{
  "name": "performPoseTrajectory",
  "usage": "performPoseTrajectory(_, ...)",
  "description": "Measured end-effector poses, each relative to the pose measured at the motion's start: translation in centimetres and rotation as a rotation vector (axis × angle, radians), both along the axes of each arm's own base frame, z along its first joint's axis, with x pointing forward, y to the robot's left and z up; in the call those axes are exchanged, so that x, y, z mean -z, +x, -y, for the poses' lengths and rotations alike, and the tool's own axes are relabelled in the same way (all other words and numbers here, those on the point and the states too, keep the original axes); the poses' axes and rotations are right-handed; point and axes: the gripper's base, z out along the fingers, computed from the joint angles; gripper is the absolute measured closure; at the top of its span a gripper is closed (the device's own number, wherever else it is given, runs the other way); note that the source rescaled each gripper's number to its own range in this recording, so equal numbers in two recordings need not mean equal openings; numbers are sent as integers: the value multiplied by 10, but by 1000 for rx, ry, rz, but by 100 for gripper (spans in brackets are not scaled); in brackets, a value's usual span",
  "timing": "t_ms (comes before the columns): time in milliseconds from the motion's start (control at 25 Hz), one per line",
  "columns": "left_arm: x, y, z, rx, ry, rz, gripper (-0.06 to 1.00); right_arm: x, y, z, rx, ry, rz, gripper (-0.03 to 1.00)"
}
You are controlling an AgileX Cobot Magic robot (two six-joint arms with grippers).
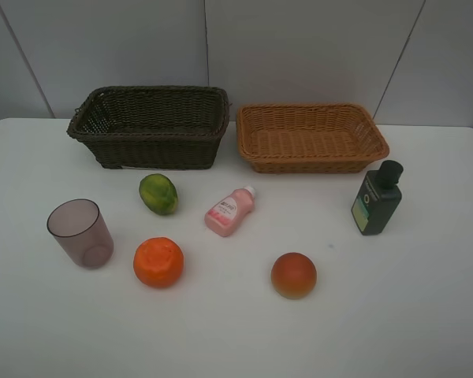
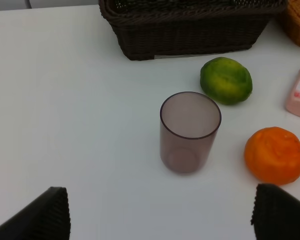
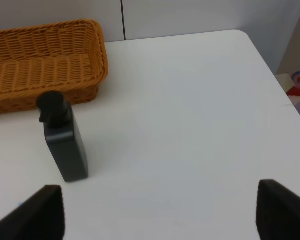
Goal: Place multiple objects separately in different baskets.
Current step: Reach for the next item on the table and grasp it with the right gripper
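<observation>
Two woven baskets stand side by side along the far edge of the white desk (image 1: 221, 339). The deeper dark brown basket (image 1: 154, 151) is toward the far left corner and the shallower tan basket (image 1: 315, 164) toward the far right, just beside each other. All six objects lie on the desk in front of them, outside both baskets. The mauve cup (image 1: 80, 233) stands upright near the left edge, mouth up. The green fruit (image 1: 158, 194) sits just in front of the dark basket, and the orange (image 1: 158, 261) lies nearer the front edge, beside the cup. Around the middle of the desk the pink bottle (image 1: 229, 211) lies on its side, cap toward the far edge. The red-orange peach-like fruit (image 1: 293, 275) rests toward the front edge. The dark green bottle (image 1: 376, 201) with a black cap stands upright near the right edge, in front of the tan basket. The left gripper (image 2: 160, 215) is above the desk with its jaws spread wide, holding nothing, the cup ahead of it. The right gripper (image 3: 160, 212) is likewise spread wide and holds nothing, with the dark green bottle ahead of it and off to one side.
</observation>
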Motion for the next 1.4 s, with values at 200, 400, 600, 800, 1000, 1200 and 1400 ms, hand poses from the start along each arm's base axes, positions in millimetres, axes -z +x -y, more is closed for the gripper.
performPoseTrajectory(200,0,0,0,0,0,0,1,0,0,0,0,0,0,24)
performPoseTrajectory(400,0,0,0,0,0,0,1,-6,10,1,-1,7,-56,24)
performPoseTrajectory(600,0,0,0,0,0,0,1,-35,50,4,-12,43,-204,24)
performPoseTrajectory(800,0,0,0,0,0,0,1,-64,114,10,-24,44,-228,24)
performPoseTrajectory(1000,0,0,0,0,0,0,1,-65,172,2,-93,78,-289,24)
performPoseTrajectory(1200,0,0,0,0,0,0,1,-52,207,-47,-322,65,-379,24)
performPoseTrajectory(1400,0,0,0,0,0,0,1,-31,237,-97,-474,29,-509,24)
